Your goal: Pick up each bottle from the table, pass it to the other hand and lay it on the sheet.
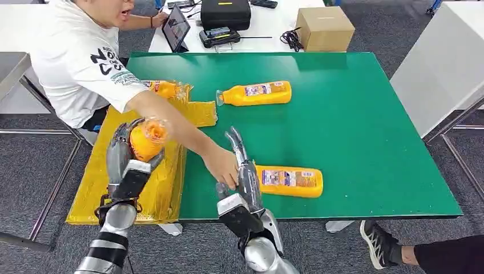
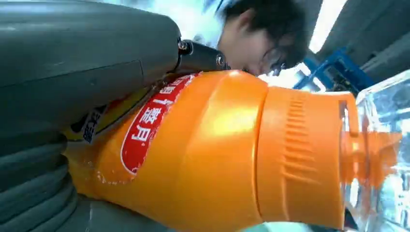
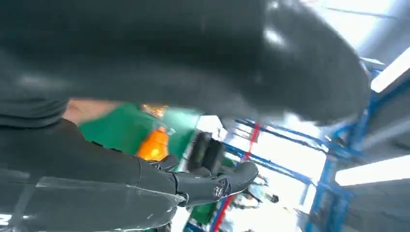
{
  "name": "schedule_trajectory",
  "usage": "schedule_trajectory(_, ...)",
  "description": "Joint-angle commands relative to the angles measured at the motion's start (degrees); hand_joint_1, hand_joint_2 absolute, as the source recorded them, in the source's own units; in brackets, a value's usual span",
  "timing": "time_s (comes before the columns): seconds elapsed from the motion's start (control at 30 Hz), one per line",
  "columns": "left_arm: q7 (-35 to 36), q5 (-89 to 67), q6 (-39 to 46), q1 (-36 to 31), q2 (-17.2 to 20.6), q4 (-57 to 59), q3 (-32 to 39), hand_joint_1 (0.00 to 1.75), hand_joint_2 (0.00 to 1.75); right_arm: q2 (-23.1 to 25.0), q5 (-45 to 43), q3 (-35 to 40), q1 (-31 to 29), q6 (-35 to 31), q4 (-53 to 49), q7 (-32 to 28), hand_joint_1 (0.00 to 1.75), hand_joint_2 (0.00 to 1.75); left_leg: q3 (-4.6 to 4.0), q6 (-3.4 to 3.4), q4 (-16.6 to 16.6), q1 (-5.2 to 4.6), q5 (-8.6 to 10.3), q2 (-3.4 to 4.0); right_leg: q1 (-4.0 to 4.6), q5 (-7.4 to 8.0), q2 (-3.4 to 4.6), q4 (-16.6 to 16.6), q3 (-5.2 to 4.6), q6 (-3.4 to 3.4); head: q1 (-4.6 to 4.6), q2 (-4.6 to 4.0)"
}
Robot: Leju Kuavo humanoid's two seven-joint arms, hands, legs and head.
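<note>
Left hand gripping one orange bottle over the sheet; right hand released, with a person's hand beside it.

I see my left hand (image 1: 132,154) wrapped around an orange bottle (image 1: 146,138), held up above the yellow sheet (image 1: 165,188) at the table's left edge; the left wrist view shows the cap end (image 2: 309,154) sticking out past the fingers. My right hand (image 1: 242,171) holds nothing, fingers extended and apart, over the green table (image 1: 371,131). The right wrist view is blurred, so finger detail there is uncertain. A person's hand (image 1: 222,165) reaches in and appears to touch my right hand. A second bottle (image 1: 290,181) lies flat just beside that hand, a third (image 1: 255,93) lies farther back on the table, and a fourth (image 1: 162,88) rests on the sheet's far end.
</note>
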Motion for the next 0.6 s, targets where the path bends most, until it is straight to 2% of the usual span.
schedule_trajectory(0.03,6.05,-32.26,4.58,-9.45,6.24,21.29,4.70,1.75,1.75,-1.90,-1.78,1.42,0.28,0.97,-7.99,0.00,0.00,1.75,0.44,-0.09,-0.08,0.05,-0.10,0.07,0.07,-0.09,0.01,-0.07,0.42,-0.14,0.00,0.00)
schedule_trajectory(0.07,6.37,-34.22,4.58,-11.20,7.18,26.14,4.67,1.75,1.75,-1.72,-1.47,1.59,0.58,0.91,-8.12,0.04,0.00,1.75,0.24,-0.05,-0.07,0.02,-0.03,0.06,0.03,-0.04,0.01,-0.04,0.21,-0.08,0.00,0.00)
schedule_trajectory(0.17,6.37,-34.22,4.58,-11.20,7.18,26.14,4.67,1.75,1.75,-1.72,-1.47,1.59,0.58,0.91,-8.12,0.04,0.00,1.75,0.28,-0.07,-0.07,0.05,-0.04,0.03,0.06,-0.06,-0.01,-0.06,0.28,-0.09,0.00,0.00)
schedule_trajectory(0.23,9.21,-38.47,4.58,-11.66,8.24,28.08,4.38,1.75,1.75,-1.86,-1.66,1.66,0.78,1.67,-7.46,0.01,0.00,1.75,0.26,-0.07,-0.04,0.05,-0.07,0.04,0.06,-0.08,-0.01,-0.03,0.26,-0.09,0.00,0.00)
schedule_trajectory(0.33,6.84,-34.51,4.58,-12.51,8.60,31.85,6.56,1.75,1.75,-1.86,-1.59,1.56,1.23,1.60,-6.89,-0.03,0.00,1.75,0.42,-0.09,-0.09,0.07,-0.10,0.00,0.08,-0.14,-0.08,-0.07,0.42,-0.11,0.02,0.00)
schedule_trajectory(0.53,5.66,-32.38,4.58,-12.03,8.33,31.50,8.54,1.75,1.75,-1.87,-1.64,1.59,1.35,1.80,-6.87,0.02,0.00,1.75,0.16,-0.06,-0.05,0.05,-0.02,0.01,0.04,-0.05,-0.05,-0.03,0.16,-0.06,0.02,0.00)
schedule_trajectory(0.6,3.18,-28.84,4.58,-11.29,8.33,31.40,10.40,1.75,1.75,-1.88,-1.76,1.62,1.44,2.08,-6.37,0.31,0.00,1.75,0.41,-0.10,-0.05,0.09,-0.12,-0.01,0.09,-0.16,-0.07,-0.05,0.43,-0.12,0.02,0.00)
